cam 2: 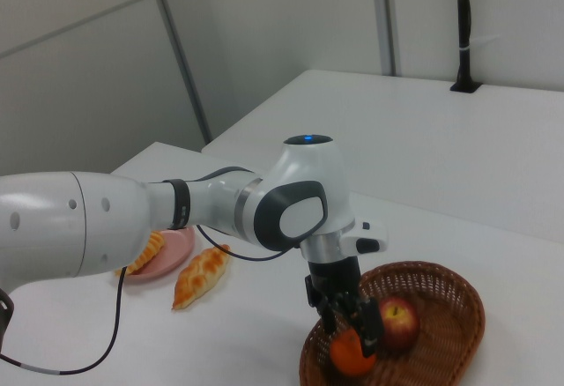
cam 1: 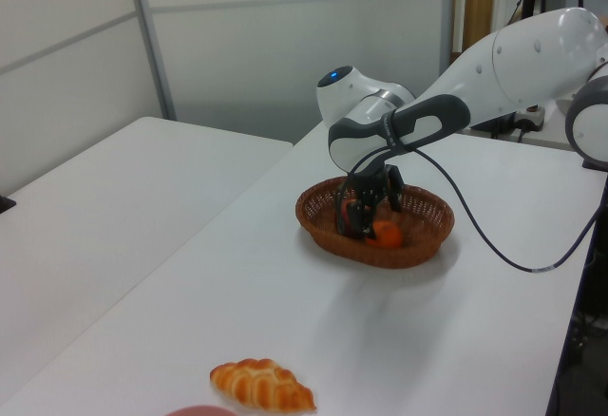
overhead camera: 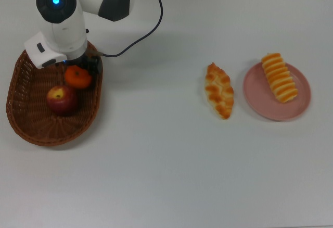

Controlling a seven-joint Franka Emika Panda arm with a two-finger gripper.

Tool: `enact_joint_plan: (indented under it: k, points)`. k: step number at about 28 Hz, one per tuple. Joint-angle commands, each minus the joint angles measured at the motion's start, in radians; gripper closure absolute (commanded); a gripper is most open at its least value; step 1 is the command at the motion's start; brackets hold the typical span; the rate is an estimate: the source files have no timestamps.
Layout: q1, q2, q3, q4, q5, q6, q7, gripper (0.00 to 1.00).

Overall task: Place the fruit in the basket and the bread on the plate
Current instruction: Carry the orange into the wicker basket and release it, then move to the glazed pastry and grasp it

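The bright orange mandarin [overhead camera: 78, 77] sits low inside the large oval reddish-brown wicker basket [overhead camera: 31, 129] at the left of the top view, just beside the dark red apple with a yellowish top [overhead camera: 62, 99], so the fruit half of the job looks nearly settled. The two-finger gripper [cam 2: 350, 320] reaches down into the basket from the white arm bent over its upper rim; its fingers flank the mandarin, but they have let go of it. At the right of the top view the ribbed golden loaf with pale stripes [overhead camera: 280, 77] lies on the round pale pink plate [overhead camera: 255, 100], while the knobbly braided loaf [overhead camera: 219, 90] lies on the white table [overhead camera: 166, 176] just beside the plate, awaiting its turn
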State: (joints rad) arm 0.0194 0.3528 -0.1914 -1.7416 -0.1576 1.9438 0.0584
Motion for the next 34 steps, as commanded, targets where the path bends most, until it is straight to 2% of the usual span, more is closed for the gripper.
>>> enact_joint_plan:
  k: [1,5,7,12,14,17,19,22,26,29,34]
  points:
    - [0.036,-0.055,0.004,-0.01,0.045,-0.008,-0.002,0.0]
    - [0.068,-0.075,0.004,-0.007,0.072,-0.035,-0.002,0.0]
    - [0.112,-0.075,0.006,0.016,0.087,-0.045,-0.002,0.0]
    - [0.223,-0.074,0.007,0.017,0.119,-0.048,-0.003,0.0]
    - [0.282,-0.061,0.021,0.017,0.124,-0.039,-0.002,0.0]
    - [0.316,-0.054,0.043,0.017,0.124,-0.036,-0.003,0.0]
    - [0.335,-0.043,0.073,0.025,0.124,-0.032,-0.003,0.0]
    - [0.338,-0.038,0.102,0.031,0.124,-0.034,-0.002,0.0]
    - [0.338,-0.017,0.164,0.031,0.125,-0.028,-0.003,0.0]
    - [0.338,-0.005,0.197,0.027,0.13,0.022,-0.002,0.0]
    - [0.34,0.024,0.228,0.028,0.13,0.079,0.015,0.0]
